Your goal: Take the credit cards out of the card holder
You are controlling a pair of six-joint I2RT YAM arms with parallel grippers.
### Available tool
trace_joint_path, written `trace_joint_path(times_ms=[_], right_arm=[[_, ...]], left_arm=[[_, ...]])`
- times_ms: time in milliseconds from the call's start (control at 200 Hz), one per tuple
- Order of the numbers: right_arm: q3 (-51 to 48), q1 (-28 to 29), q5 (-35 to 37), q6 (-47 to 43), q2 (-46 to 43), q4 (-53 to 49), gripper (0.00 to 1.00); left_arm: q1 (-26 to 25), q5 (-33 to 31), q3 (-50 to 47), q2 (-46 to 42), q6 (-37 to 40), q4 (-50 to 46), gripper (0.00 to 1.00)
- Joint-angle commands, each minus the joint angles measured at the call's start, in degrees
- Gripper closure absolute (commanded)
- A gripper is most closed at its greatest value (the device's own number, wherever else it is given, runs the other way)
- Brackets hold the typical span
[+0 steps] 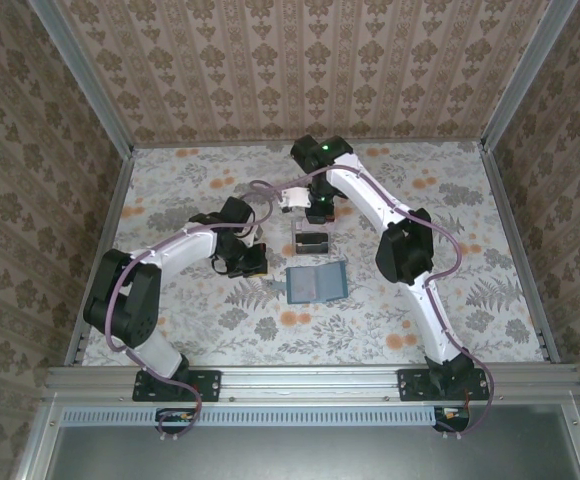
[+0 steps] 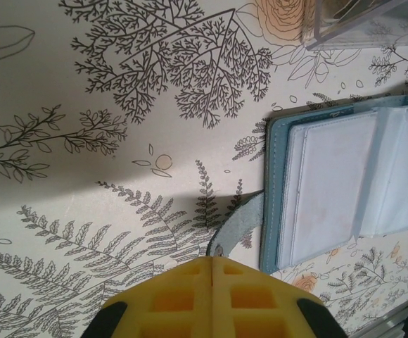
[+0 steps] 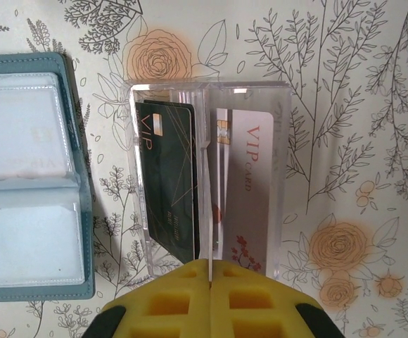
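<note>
Table (image 1: 170, 180), floral cloth, walled on 3 sides, so everything sits within reach of both arms.

Card holder (image 1: 316, 283) lies flat & open at table centre, inside face up, prob. so the sleeves (image 2: 330, 190) can be reached from above. In the left wrist cam the sleeves look pale & blank. The right wrist cam shows a faint mark in one; can't tell if a card is in there.

Clear box (image 3: 283, 141) sits at the holder's 12 o'clock in the top view, near but not touching. Looks like the drop-off spot.

Left gripper (image 2: 212, 264) is at the holder's 9 o'clock in the top view. Its fingers are pressed together w/ nothing between them. Right gripper (image 3: 211, 266) is at the box's 12 o'clock in the top view, cam looking down into the box. It's likewise closed tight & empty. Neither is placed for a pick, which fits a pause betw. steps or a finish.

Credit cards: more than two are in the box, overlapping on either side of the divider. In the right wrist cam the dark cards are in the 9 o'clock half, nearer the holder & a bit skewed. The pale cards are in the 3 o'clock half. I'd judge the task mostly or fully done.

Strap tab (image 2: 236, 225) pokes out from the holder's edge toward the left gripper & lies flat on the cloth.
</note>
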Motion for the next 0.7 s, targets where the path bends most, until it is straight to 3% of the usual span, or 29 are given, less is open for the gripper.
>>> trace_joint_path(times_ms=[0,695], right_arm=[[3.03,0.35,0.51,-2.30,1.11,-2.97,1.00],[5.36,0.98,-1.38,-6.53,3.44,-0.35,1.00]], left_arm=[[0.43,-0.63,0.10,-1.01,-0.90,-1.70,0.96],[1.35,-2.15,-2.56,-4.26,-2.09,-1.76,0.96]])
